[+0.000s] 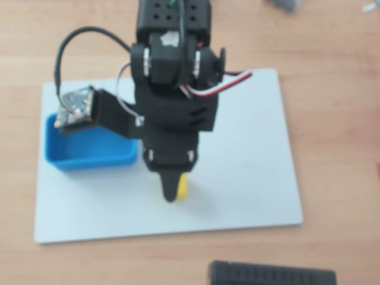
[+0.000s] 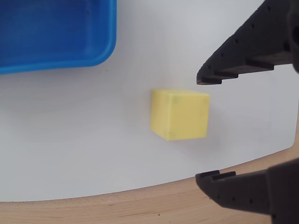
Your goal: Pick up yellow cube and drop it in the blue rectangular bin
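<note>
The yellow cube (image 2: pixel 180 114) sits on the white board (image 2: pixel 70 140), near the board's front edge. My gripper (image 2: pixel 197 128) is open, with one finger (image 2: pixel 243 51) above and one finger (image 2: pixel 243 189) below in the wrist view. The cube lies between and just beyond the fingertips, untouched. In the overhead view only a sliver of the cube (image 1: pixel 183 187) shows beside my gripper (image 1: pixel 175 189), which covers the rest. The blue rectangular bin (image 1: pixel 89 155) stands on the board to the left of the arm. It is empty as far as shown, and its corner shows in the wrist view (image 2: pixel 56 42).
The white board (image 1: pixel 249 172) lies on a wooden table (image 1: pixel 332 119). A black ribbed object (image 1: pixel 270 274) sits at the bottom edge of the overhead view. The wrist camera board (image 1: pixel 75 107) and its cable hang over the bin's back edge.
</note>
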Robot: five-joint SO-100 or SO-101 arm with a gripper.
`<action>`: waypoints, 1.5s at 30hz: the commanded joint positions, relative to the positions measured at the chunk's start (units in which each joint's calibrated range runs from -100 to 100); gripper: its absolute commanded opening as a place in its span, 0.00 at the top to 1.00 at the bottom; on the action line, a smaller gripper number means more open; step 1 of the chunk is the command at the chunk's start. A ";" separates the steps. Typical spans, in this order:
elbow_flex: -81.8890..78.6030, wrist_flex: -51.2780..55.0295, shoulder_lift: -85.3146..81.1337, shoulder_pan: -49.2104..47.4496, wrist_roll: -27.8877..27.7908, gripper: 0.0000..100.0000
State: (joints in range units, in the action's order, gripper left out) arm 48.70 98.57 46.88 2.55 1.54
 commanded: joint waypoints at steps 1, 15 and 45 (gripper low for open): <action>2.12 1.35 -5.50 -0.75 0.93 0.77; 3.75 0.85 1.56 -1.43 1.42 0.78; 8.84 1.43 -7.26 -1.00 1.42 0.99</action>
State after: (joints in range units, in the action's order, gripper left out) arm 50.78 98.57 56.40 1.78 2.22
